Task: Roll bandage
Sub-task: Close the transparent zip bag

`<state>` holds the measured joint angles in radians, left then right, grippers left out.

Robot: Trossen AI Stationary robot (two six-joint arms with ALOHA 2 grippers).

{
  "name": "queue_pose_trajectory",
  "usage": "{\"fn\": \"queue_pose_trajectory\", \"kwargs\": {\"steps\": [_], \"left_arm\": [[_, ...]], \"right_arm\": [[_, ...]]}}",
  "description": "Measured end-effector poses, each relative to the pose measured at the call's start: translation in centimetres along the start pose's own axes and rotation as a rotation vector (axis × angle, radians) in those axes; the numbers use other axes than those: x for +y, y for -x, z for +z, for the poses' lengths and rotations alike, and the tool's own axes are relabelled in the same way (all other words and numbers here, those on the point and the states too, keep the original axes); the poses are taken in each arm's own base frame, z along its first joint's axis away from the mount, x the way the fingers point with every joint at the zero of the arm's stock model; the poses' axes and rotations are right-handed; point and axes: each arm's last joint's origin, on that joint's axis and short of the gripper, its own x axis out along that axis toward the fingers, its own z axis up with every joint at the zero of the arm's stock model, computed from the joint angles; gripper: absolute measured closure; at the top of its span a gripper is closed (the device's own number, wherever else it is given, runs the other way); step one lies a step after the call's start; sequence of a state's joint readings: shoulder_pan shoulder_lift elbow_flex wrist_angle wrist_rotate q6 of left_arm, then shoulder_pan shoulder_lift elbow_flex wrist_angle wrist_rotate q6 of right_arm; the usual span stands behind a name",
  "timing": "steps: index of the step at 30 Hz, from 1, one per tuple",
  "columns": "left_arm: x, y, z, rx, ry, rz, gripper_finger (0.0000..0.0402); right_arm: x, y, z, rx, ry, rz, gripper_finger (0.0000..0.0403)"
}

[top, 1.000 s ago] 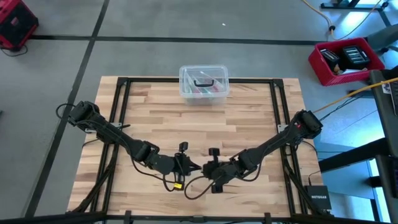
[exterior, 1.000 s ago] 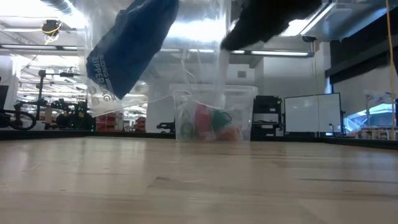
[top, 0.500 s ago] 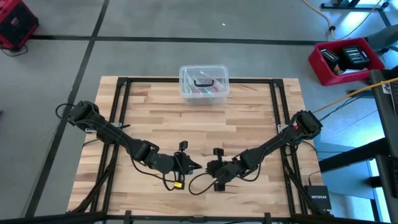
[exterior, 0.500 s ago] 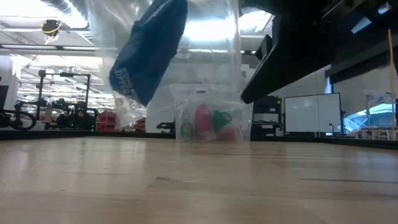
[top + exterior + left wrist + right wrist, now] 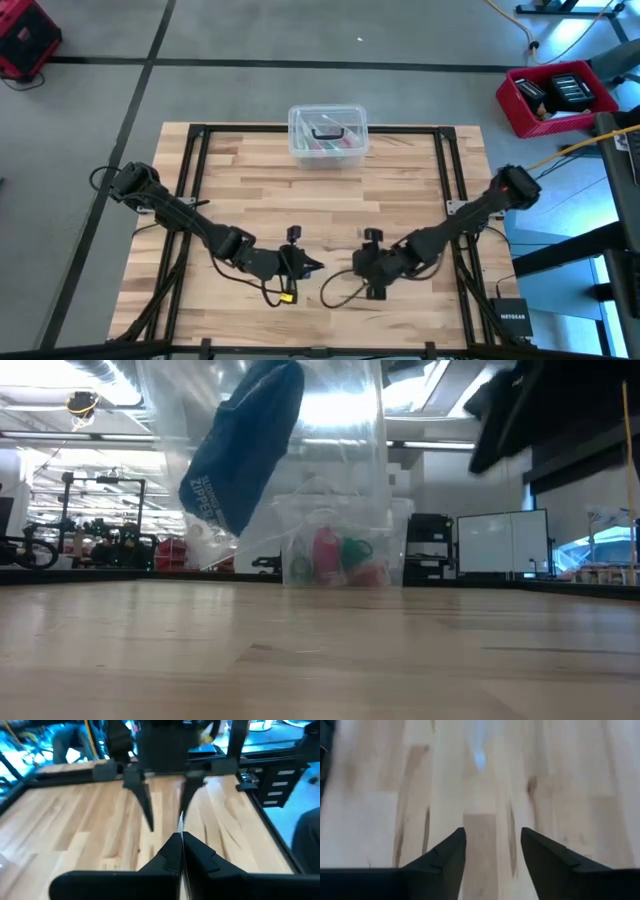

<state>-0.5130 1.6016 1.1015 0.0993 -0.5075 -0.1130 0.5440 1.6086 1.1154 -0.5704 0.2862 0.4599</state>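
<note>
**Low view: clear bag hangs off my left gripper**

Low view shows a clear plastic bag [image 5: 340, 460] with a blue label, raised above the table [image 5: 400, 190]. My left gripper [image 5: 180, 840] has its fingers pressed together on the bag's thin edge. My right gripper [image 5: 492, 847] sits apart from it near the table's front, fingers spread with only bare wood between them. A lidded box [image 5: 327, 135] stands at the far edge.

The table [image 5: 400, 190] is pale butcher-block wood — smooth, lightly glossy, framed in matt black metal. A clear, shiny plastic bag [image 5: 340, 450] hangs crinkled, bearing a blue printed label. The lidded box [image 5: 328, 134] is clear plastic — both grippers' fingers look matt black.
</note>
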Motion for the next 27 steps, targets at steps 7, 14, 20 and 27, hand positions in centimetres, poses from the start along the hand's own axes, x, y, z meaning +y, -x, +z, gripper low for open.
{"fn": "queue_pose_trajectory", "kwargs": {"steps": [7, 14, 20, 27], "left_arm": [[-0.4, 0.1, -0.7, -0.118, -0.006, -0.006, 0.0401], [0.2, -0.1, -2.9, -0.151, 0.014, -0.03, 0.0401], [0.3, -0.3, -3.3, -0.142, -0.027, -0.027, 0.0401], [1.0, -0.7, -3.2, -0.141, -0.088, -0.046, 0.0401]], "right_arm": [[1.5, -0.1, -1.2, -0.251, 0.107, -0.012, 0.0193], [1.7, -0.4, -0.3, -0.473, 0.106, -0.033, 0.0192], [0.7, -1.9, 1.2, -0.534, 0.108, -0.016, 0.0192], [-1.5, -4.1, 1.9, -0.501, 0.131, -0.062, 0.024]]}}
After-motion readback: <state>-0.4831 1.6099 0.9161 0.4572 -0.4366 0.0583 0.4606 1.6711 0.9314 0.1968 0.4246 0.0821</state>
